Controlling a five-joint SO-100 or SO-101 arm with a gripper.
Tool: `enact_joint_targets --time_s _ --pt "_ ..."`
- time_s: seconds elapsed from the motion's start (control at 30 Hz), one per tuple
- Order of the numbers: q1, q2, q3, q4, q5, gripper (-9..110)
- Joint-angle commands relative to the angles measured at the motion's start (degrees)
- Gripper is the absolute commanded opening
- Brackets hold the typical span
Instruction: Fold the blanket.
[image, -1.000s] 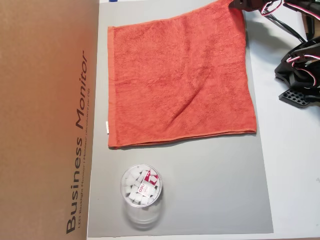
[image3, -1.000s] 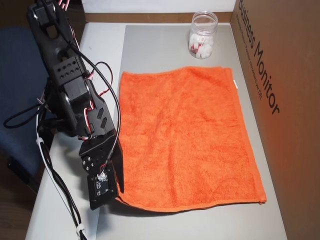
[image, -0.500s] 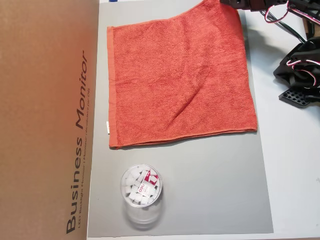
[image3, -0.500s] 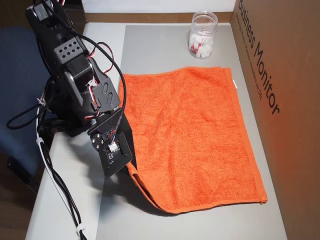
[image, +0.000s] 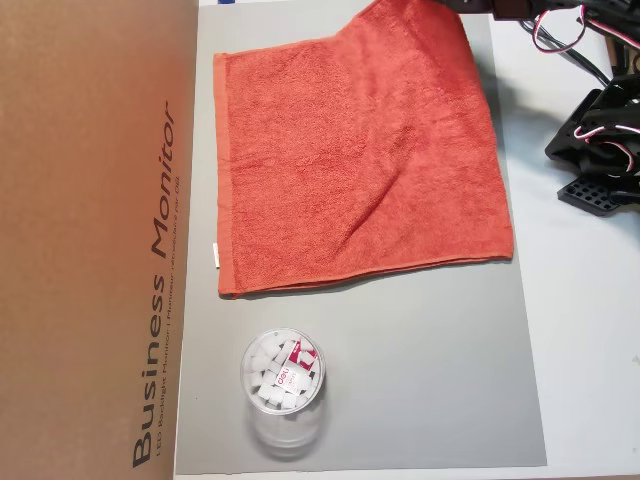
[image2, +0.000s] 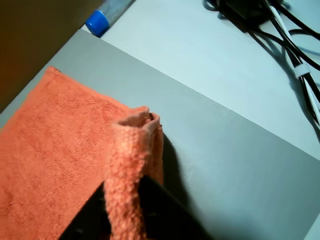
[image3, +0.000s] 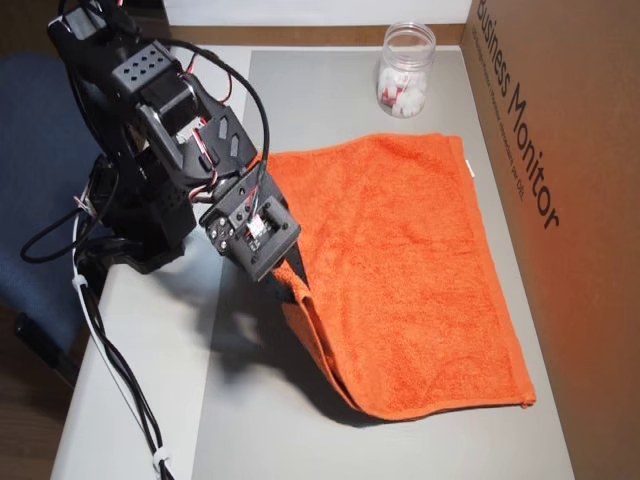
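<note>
The orange-red terry blanket (image: 360, 160) lies spread on the grey mat (image: 420, 360), with a small white tag at its edge by the box. In an overhead view my gripper (image3: 295, 275) is shut on the blanket's (image3: 410, 260) arm-side edge and holds that part raised off the mat, while the rest stays flat. In the wrist view the pinched fold of blanket (image2: 132, 160) stands up between my black fingers (image2: 167, 212), and my gripper (image2: 127, 215) sits at the bottom edge. In the other overhead view the lifted part runs out of frame at the top right.
A tall brown cardboard box (image: 90, 240) walls one side of the mat, also seen in the other overhead view (image3: 560, 150). A clear cup (image: 283, 385) of white pieces stands on the mat (image3: 405, 60). The arm base (image3: 130, 200) and cables (image2: 290, 40) lie off the mat. A blue-capped item (image2: 102, 17) lies beside the box.
</note>
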Motion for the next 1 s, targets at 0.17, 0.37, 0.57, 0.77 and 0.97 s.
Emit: enact_joint_targets --time_s 0.17,0.37,0.57,0.77,0.97 --pt "-4.0 1.1 -6.9 -0.4 0.5 0" --pt "-7.9 1.1 -8.5 -0.9 0.4 0" --pt "-12.5 1.0 -10.3 -0.9 -0.2 0" --pt "-17.0 0.9 -11.5 -1.0 -0.4 0" --pt "-20.7 -3.8 -17.0 -1.0 -0.4 0"
